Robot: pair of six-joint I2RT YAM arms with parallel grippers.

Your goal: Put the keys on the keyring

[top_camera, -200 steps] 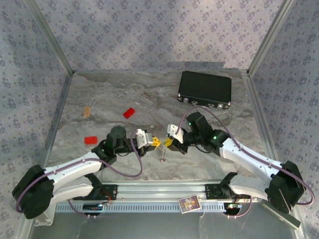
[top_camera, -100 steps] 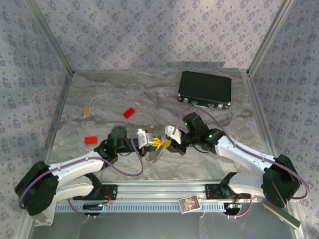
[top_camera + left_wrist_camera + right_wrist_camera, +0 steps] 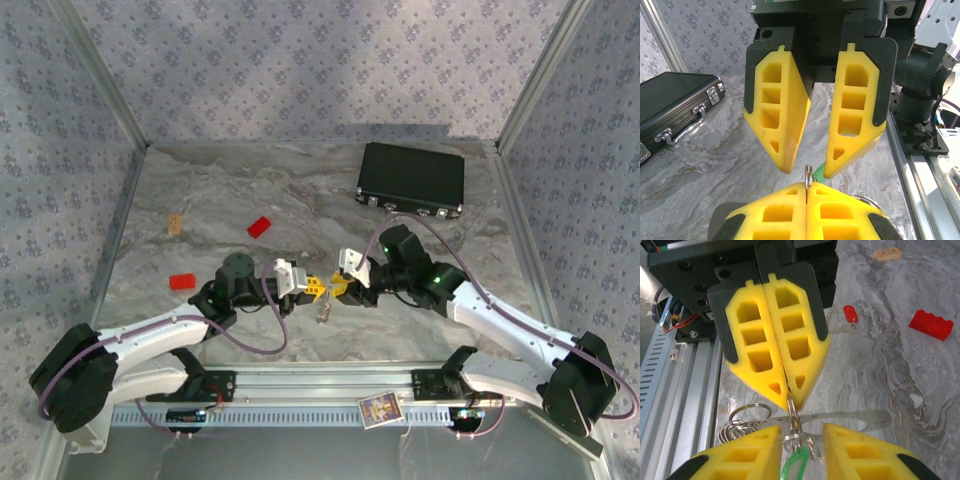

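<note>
**Above the table, mid-way: two claws nose to nose over the keyring**

Over by the left edge, a small wood block [image 3: 175, 224] lies flat. One red block [image 3: 182, 281] sits nearer us, and a second red block [image 3: 259, 226] lies further in toward the middle of the table [image 3: 200, 190].

Moving in, the red key [image 3: 850, 313] is lying loose on the marble beyond the left claw, well apart from the ring.

Now the left claw [image 3: 314, 288] [image 3: 806, 196] [image 3: 789, 401]: yellow fingers pressed tight together, and pinched at their tips is the keyring [image 3: 793, 426] [image 3: 808, 176], seen edge-on and standing upright. More silvery loops and chain dangle below it.

Facing it, tip to tip, is the right claw [image 3: 337, 290] [image 3: 810, 170] [image 3: 801, 432]. Its fingers stand apart, one on each side of the ring, clamped on nothing.

Between those parted fingers shows the green key [image 3: 794, 466] [image 3: 818, 173], right up against the ring. Whether it is threaded on, I cannot tell.

Far right, toward the back corner, the black box [image 3: 411, 179] [image 3: 670, 102] lies closed, latches facing us.
</note>
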